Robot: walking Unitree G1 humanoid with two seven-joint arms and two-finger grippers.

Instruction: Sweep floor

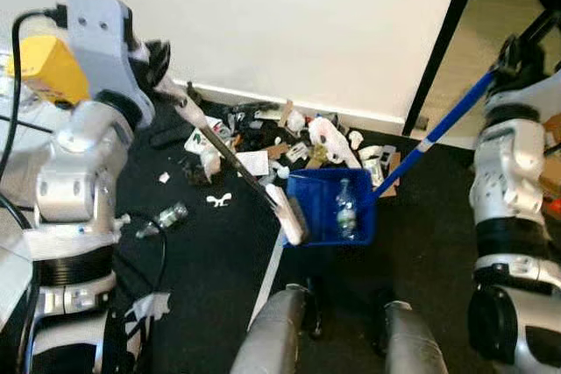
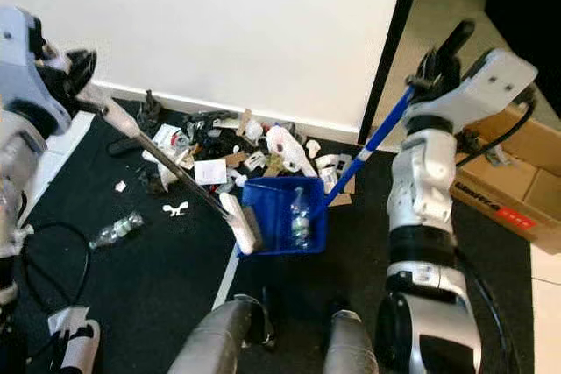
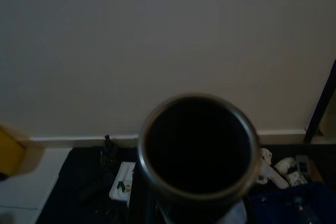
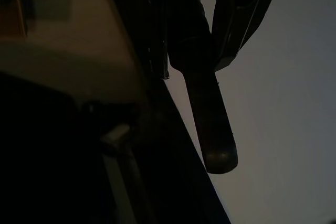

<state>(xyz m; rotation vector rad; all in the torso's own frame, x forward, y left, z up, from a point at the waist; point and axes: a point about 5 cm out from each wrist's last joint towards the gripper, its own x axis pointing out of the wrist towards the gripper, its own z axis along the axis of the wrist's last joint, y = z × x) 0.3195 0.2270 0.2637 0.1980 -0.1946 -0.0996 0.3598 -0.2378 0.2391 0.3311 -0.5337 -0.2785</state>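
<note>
Lying in blue dustpan (image 1: 320, 216): plastic bottle (image 1: 345, 208)

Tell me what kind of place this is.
Probably a room in a home, at the foot of a wall beside a doorway. A white wall with a baseboard meets dark carpet, a cardboard box sits nearby, and scattered litter lies by a blue dustpan.

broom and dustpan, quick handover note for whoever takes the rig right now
Left gripper is shut on the broom handle; the broom head sits at the dustpan's open edge.
Right gripper is shut on the blue handle of the dustpan.
Done: a clear bottle is in the pan.
Left: the litter pile along the wall, another bottle and white scraps on the dark mat.
</note>
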